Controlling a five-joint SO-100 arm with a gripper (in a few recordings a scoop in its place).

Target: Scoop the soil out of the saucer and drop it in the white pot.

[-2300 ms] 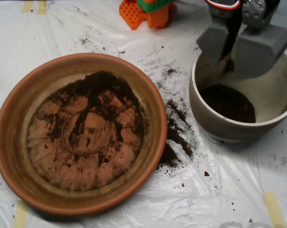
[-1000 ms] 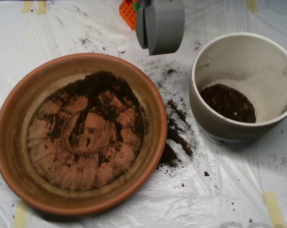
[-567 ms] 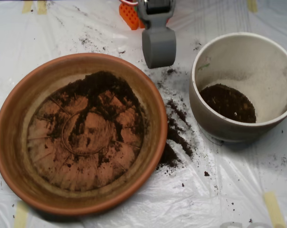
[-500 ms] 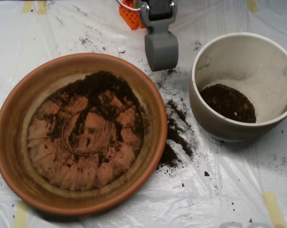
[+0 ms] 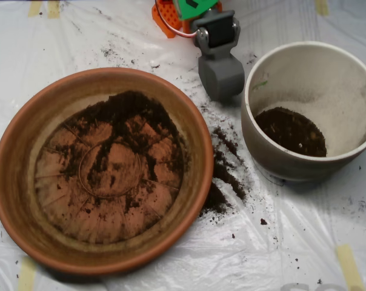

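Crumbly soil (image 5: 119, 115) across ridged terracotta saucer (image 5: 25, 145).

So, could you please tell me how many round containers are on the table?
2: the terracotta saucer at left holding scattered soil, and the white pot at right with soil at its bottom.

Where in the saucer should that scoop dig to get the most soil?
Probably the upper part of the saucer, coming straight down: the soil lies thickest there in a dark band, while the lower base shows bare ridges. The scoop hangs between saucer and pot.
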